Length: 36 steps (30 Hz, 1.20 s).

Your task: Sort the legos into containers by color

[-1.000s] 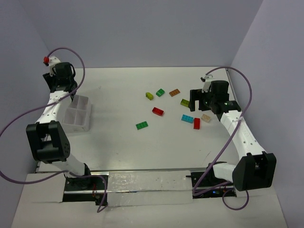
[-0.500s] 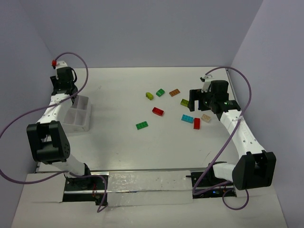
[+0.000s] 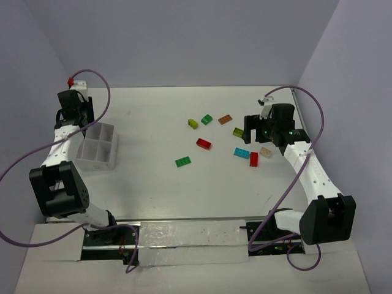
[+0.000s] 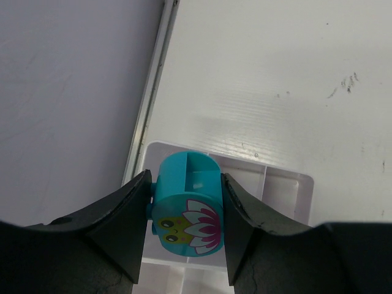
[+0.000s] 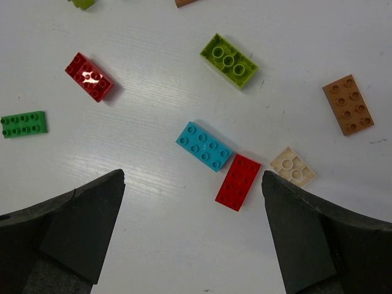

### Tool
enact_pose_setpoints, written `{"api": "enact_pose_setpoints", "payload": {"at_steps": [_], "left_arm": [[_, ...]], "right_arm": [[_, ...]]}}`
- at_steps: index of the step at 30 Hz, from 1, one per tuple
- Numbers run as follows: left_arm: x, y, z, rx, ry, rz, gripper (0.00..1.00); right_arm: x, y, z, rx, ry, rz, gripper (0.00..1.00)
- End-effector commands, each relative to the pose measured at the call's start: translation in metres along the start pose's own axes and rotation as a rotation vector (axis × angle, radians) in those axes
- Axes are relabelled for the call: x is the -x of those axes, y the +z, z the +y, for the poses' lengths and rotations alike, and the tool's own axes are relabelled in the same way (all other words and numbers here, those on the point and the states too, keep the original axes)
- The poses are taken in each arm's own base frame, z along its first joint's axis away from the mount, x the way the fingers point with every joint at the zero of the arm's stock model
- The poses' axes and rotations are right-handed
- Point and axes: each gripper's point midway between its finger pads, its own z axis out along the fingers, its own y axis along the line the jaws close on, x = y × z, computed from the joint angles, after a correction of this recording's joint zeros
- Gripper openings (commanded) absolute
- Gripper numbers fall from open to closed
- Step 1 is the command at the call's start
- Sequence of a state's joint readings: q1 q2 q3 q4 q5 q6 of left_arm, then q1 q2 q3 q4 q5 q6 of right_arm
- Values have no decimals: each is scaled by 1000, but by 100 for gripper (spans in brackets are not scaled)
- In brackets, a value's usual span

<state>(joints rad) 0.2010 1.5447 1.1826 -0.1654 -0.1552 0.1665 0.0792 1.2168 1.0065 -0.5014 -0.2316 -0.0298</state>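
**Top view:** L claw [image 3: 76,112] sits at the far-left of the desk [image 3: 153,190], over the far end of the box [image 3: 98,149]. Can't tell from here whether it holds anything. R claw [image 3: 256,130] hangs on the right, above the loose bricks. Blue brick [image 3: 241,152], red brick [image 3: 253,159] & tan brick [image 3: 265,151] lie just nearside of it, lime brick [image 3: 238,131] just to its left. Orange brick [image 3: 225,119] & the rest spread toward mid-desk. Every loose brick is much nearer the R arm. The box is well apart from them, on the L side.

**Left wrist:** L claw [image 4: 187,208] is clamped on a teal round piece [image 4: 184,180] w/ flower print, a finger pressed on each side. Box corner [image 4: 288,184] shows right below, so the piece hangs above the corner cell next to the wall edge. Prob. only letting go is left there. Cell contents not visible.

**Right wrist:** R claw [image 5: 192,177] is spread wide, nothing between the fingers. Blue brick [image 5: 204,147] lies straight ahead of the gap, about centred. Its long axis runs diag., upper-L to lower-R, so it's skewed to the closing line. Red brick [image 5: 238,182] sits at its lower-R end, just beside, poss. touching. Tan brick [image 5: 293,166] is near that.

If blue is next, the wrist likely needs a twist so the fingers close across its short side. The red neighbour could get nudged.
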Motion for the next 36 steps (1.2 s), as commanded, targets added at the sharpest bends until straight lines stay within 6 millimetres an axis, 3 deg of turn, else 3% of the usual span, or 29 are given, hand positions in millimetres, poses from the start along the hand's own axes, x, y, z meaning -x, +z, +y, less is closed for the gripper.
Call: {"api": "enact_pose_setpoints", "payload": {"at_steps": [1, 12, 18, 24, 36], "left_arm": [[28, -11, 6, -57, 27, -106, 16], [19, 2, 7, -83, 64, -80, 20], [11, 6, 8, -91, 74, -74, 30], [8, 11, 16, -91, 95, -66, 34], [6, 20, 23, -77, 108, -58, 67]], "right_arm": [[20, -2, 6, 23, -7, -50, 100], [20, -5, 8, 29, -17, -52, 100], [22, -7, 9, 35, -18, -50, 100], [21, -5, 10, 38, -17, -47, 100], [22, -5, 10, 42, -16, -43, 100]]}}
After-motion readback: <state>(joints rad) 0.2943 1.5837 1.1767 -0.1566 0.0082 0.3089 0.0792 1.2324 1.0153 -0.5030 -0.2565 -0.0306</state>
